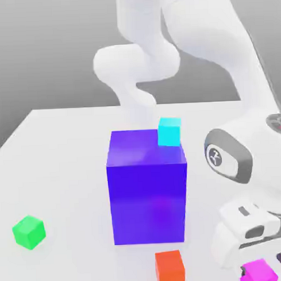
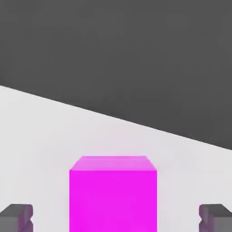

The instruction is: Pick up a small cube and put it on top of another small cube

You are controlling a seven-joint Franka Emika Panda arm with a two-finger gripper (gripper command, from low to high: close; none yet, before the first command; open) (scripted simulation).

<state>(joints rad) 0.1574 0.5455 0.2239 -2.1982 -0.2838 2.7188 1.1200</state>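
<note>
Straddling the small bright magenta plain cube (image 2: 113,195), the tool (image 2: 115,217) sits low over the white surface (image 1: 63,163) with fingers (image 2: 17,216) apart on either side, gaps visible, nothing gripped yet. That cube rests on the surface near the exterior view's lower right; the small orange-red plain cube (image 1: 170,268) lies near it, in front of the big purple-blue block (image 1: 147,191). Grasp, lift and stacking all remain.
</note>
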